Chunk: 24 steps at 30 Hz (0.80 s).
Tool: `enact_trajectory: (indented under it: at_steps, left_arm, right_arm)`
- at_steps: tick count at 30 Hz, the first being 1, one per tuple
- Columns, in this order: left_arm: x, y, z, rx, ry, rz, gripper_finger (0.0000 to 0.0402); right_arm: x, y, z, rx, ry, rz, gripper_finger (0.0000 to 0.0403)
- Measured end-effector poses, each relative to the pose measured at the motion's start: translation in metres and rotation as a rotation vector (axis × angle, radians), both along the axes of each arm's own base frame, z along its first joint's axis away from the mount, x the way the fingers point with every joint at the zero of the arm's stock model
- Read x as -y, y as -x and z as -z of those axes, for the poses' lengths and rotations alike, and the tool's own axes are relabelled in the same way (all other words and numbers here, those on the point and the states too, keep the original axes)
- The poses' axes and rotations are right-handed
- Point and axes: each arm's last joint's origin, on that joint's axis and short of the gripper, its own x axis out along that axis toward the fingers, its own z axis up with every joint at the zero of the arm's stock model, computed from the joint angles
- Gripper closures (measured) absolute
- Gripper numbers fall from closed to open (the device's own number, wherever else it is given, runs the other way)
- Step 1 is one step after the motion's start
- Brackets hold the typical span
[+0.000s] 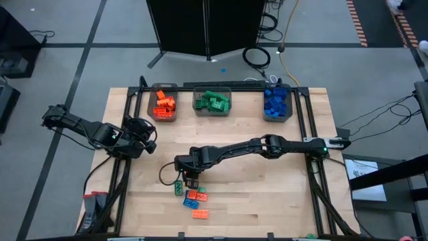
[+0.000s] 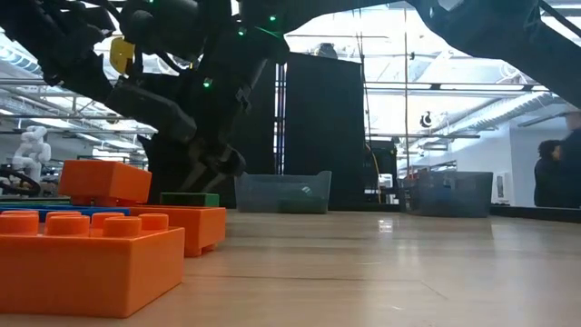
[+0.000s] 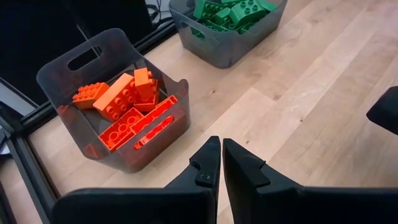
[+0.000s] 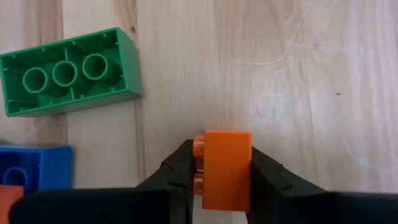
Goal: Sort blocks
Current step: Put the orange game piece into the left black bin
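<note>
Loose blocks lie near the table's near edge: an upturned green one (image 4: 68, 71), a blue one (image 4: 31, 174) and orange ones (image 1: 199, 214), which also fill the low view's foreground (image 2: 86, 259). My right gripper (image 1: 190, 178) stands over this cluster, shut on a small orange block (image 4: 227, 168). My left gripper (image 3: 221, 158) waits shut and empty above the table's left side, next to the orange bin (image 3: 118, 106). More sorted blocks fill the green bin (image 1: 212, 102) and the blue bin (image 1: 277, 104) along the far edge. My right gripper pinches the small orange block between its two fingers (image 4: 177, 171), one on the block's studded top, the other on its underside. The fingers come from above, pointing down at the table. Whether the block is lifted clear of the wood I cannot tell.
The three grey bins stand in a row at the far edge, orange left, green middle, blue right. Bare wood (image 1: 267, 194) lies between the bins and the near cluster and over the table's right half. A dark frame rail (image 1: 314, 181) runs along each side.
</note>
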Motion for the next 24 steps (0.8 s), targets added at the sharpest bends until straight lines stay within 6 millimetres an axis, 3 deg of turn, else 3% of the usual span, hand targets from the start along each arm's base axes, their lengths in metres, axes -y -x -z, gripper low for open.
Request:
enact_trajectory:
  at_steps: [8, 12, 18, 24]
  left_arm:
    - [0.000, 0.000, 0.000, -0.001, -0.001, 0.001, 0.0378]
    - [0.000, 0.000, 0.000, -0.002, -0.003, 0.002, 0.0378]
    - [0.000, 0.000, 0.000, 0.001, -0.001, -0.001, 0.0378]
    - [0.000, 0.000, 0.000, 0.002, -0.001, -0.002, 0.0378]
  right_arm:
    - [0.000, 0.002, -0.008, 0.000, -0.016, -0.010, 0.0327]
    - [0.005, 0.004, -0.022, 0.020, -0.018, -0.010, 0.0327]
    - [0.022, 0.006, -0.044, 0.055, 0.009, -0.021, 0.0327]
    - [0.054, 0.006, -0.064, 0.100, 0.038, -0.014, 0.0327]
